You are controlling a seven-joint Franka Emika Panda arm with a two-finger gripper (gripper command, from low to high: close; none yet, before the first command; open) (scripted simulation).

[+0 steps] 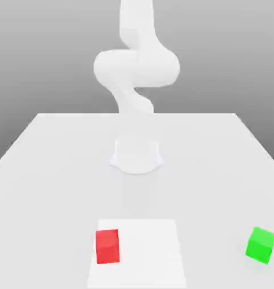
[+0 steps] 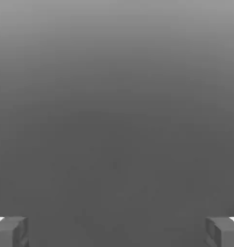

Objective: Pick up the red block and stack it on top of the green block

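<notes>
Block (image 1: 107, 246) = solid red; other block (image 1: 261, 245) = bright green, no pattern. Arm (image 1: 137, 68) plain white, tabletop (image 1: 54, 197) v. pale grey, patch (image 1: 150, 254) on it white.

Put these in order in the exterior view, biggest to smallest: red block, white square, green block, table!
1. Table
2. White square
3. Red block and green block: too alike to rank

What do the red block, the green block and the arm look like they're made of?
Red block: perhaps painted wood or plastic; even color, no grain.
Green block: likely the same; flat, saturated faces, no highlight.
Arm: probably smooth white plastic or coated metal; rounded, seamless-looking shells. Rendering leaves all three open.
</notes>
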